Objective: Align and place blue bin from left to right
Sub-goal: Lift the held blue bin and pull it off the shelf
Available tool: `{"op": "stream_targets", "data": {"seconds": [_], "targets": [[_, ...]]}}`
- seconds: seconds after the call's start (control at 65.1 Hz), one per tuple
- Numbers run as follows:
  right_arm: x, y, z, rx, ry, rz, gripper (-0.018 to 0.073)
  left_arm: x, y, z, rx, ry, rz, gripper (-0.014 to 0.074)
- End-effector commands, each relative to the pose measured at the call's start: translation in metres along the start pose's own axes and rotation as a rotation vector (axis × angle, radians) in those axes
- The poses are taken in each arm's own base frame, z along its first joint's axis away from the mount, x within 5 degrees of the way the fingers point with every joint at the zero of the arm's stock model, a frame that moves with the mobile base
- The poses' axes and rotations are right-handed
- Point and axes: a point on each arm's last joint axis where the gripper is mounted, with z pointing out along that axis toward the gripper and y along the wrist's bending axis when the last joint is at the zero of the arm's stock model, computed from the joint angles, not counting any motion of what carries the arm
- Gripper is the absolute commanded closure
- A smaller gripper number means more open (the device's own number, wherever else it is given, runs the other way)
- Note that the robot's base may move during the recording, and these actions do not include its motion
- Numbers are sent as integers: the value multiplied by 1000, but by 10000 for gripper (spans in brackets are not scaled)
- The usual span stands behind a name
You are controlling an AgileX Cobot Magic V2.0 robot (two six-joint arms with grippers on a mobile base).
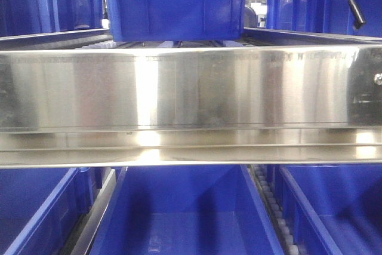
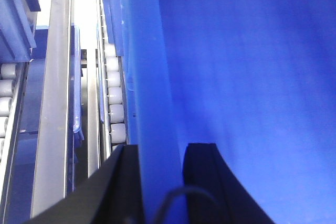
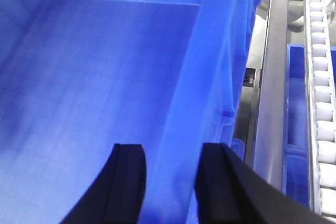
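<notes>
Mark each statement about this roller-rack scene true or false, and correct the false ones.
1. The left jaws straddle one wall of the blue bin. True.
2. The blue bin holds parts. False: its inside is bare.
3. A shiny steel rail runs across the front view. True.
4. The right jaws hang clear of the bin. False: they sit on either side of its other wall.
5. White rollers line the tracks beside the bin. True.

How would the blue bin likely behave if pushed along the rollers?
Probably light, since the blue bin looks empty. Likely stiff, given its thick rim. On the rollers beside it, it should glide easily.
</notes>
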Motion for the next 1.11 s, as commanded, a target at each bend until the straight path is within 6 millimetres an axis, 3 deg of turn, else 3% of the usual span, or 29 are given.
{"op": "stream_targets", "data": {"seconds": [0.0, 0.722, 1.091], "targets": [[-16, 11, -22, -60, -160, -16, 628, -8, -6, -16, 54, -100, -3, 708], [-16, 11, -22, -60, -160, -16, 628, -8, -6, -16, 54, -101, -3, 708], [-16, 11, -21, -60, -158, -16, 628, -26, -8, -20, 80, -302, -7, 708]]}}
